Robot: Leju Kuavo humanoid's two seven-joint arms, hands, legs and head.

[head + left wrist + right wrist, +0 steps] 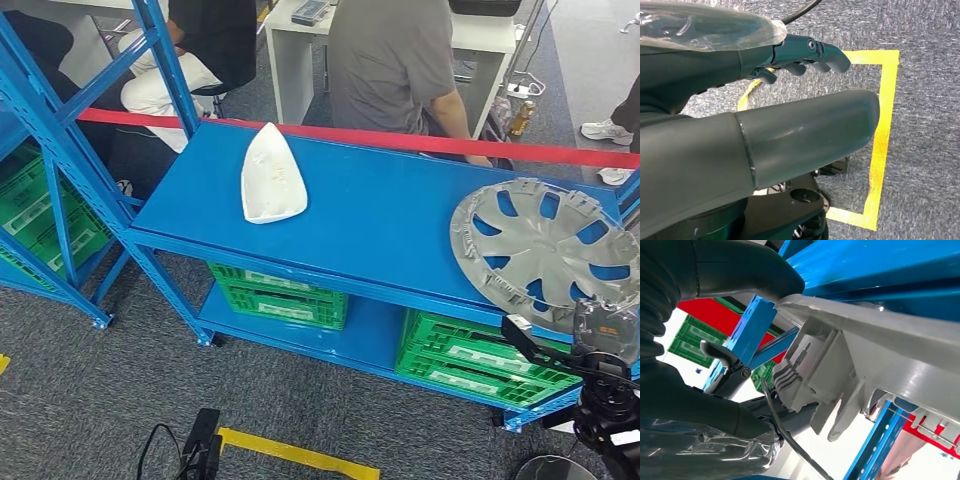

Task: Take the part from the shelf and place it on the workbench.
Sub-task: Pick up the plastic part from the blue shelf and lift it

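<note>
At four o'clock on the blue shelf (362, 215) lies the hubcap (540, 245), round, silver, with holes, hanging over the edge. Right hand (596, 345) is at its near rim, fingers under, thumb over; grip unclear. Left hand (764, 105) hangs down, fingers loosely curled, holding nothing.

The shelf (362, 215) before me is bright blue, with a red bar (392, 140) along its far edge. On the shelf, a plain white part (272, 175) lies left of a silver-grey wheel cover (545, 245), blue showing through its cutouts. Under the shelf sit green crates (281, 295) with a slotted lattice pattern. My left robot hand (806, 55) is dark grey over speckled grey carpet (926, 150) crossed by yellow tape (881, 140).
</note>
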